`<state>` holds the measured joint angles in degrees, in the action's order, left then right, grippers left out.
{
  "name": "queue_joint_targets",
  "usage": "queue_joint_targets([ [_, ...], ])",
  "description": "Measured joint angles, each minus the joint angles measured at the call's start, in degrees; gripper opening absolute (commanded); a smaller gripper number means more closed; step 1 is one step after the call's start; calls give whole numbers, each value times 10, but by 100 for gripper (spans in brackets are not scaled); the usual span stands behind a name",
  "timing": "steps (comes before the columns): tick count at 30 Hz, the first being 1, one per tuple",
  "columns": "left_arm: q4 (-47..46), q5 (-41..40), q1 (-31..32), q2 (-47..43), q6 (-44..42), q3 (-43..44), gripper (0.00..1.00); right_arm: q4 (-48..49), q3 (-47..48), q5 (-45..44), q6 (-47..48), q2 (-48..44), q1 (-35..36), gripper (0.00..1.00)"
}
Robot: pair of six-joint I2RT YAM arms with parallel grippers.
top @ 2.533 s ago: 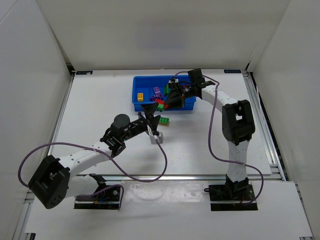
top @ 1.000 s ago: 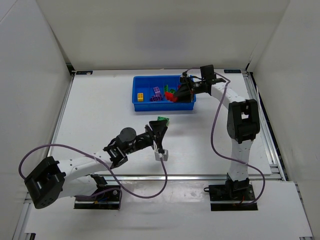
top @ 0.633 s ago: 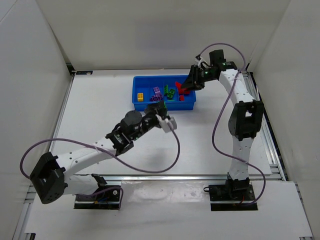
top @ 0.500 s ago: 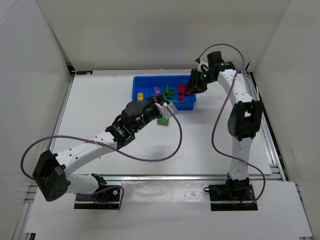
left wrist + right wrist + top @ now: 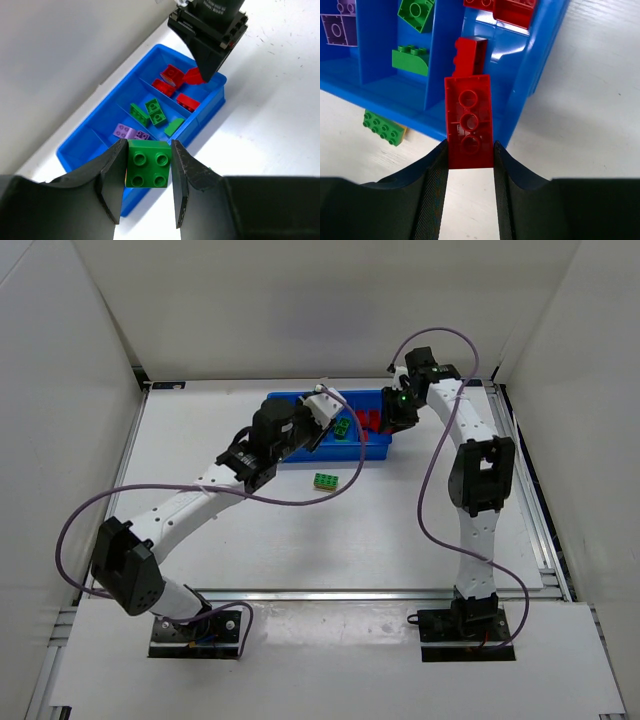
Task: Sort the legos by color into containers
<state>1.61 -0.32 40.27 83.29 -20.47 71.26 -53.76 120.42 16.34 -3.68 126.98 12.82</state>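
The containers are side-by-side compartments of one blue tray (image 5: 366, 451) (image 5: 82, 145) (image 5: 530, 65). My left gripper (image 5: 330, 422) (image 5: 147, 145) hovers above the tray's near side, shut on a green four-stud lego (image 5: 147, 164). My right gripper (image 5: 385, 421) (image 5: 469, 145) is at the tray's right end, shut on a long red lego (image 5: 469, 121) with its hollow underside facing the camera. Red legos (image 5: 172, 82) fill the right end compartment, green ones (image 5: 152, 112) the one beside it, purple ones (image 5: 131, 132) the one after. Another green lego (image 5: 325, 481) (image 5: 383, 128) lies on the table in front of the tray.
White walls enclose the table on three sides. Metal rails (image 5: 530, 490) run along the table's edges. Purple cables (image 5: 300, 498) loop from both arms over the table. The left arm's forearm (image 5: 190, 505) stretches diagonally across the left half of the table.
My left arm has swung from the table's middle up over the tray, carrying the green lego. My right gripper has edged to the tray's right end with the red lego.
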Motion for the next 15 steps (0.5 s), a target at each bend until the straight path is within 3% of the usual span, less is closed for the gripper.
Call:
queue_joint_targets([
  [4, 22, 17, -17, 19, 32, 28, 10, 0, 19, -3, 3, 25, 9, 4],
  [7, 32, 30, -30, 30, 49, 40, 10, 0, 37, -7, 6, 41, 16, 31],
  [8, 35, 34, -35, 34, 54, 43, 10, 1, 43, -8, 7, 45, 18, 45],
  [15, 70, 87, -74, 82, 106, 98, 10, 5, 52, -17, 11, 48, 30, 71],
])
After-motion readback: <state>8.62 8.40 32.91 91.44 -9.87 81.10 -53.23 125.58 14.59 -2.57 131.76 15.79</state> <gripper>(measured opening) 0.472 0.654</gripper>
